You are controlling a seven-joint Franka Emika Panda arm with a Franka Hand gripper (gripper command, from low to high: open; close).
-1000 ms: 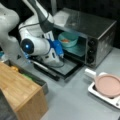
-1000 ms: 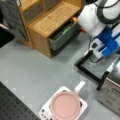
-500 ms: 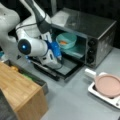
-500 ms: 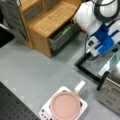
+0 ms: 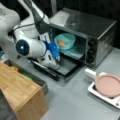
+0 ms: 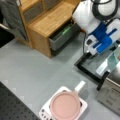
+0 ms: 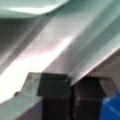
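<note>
gripper (image 5: pixel 58 55) at right frame edge over the open toaster oven (image 5: pixel 85 37) door, jaw state cannot tell | teal bowl (image 5: pixel 65 41) with an orange item inside on the oven's tray (image 7: pixel 62 40) | pink pan (image 6: pixel 65 105) on white hob, lower centre | wooden cabinet (image 6: pixel 50 20) upper left

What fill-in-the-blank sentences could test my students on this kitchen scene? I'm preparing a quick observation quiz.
1. The teal bowl with something orange in it sits inside the ____.
2. The toaster oven's door is ____.
3. The pink pan rests on a ____ base.
4. The arm's hand hangs over the oven ____.

Missing words: toaster oven; open; white; door
</note>
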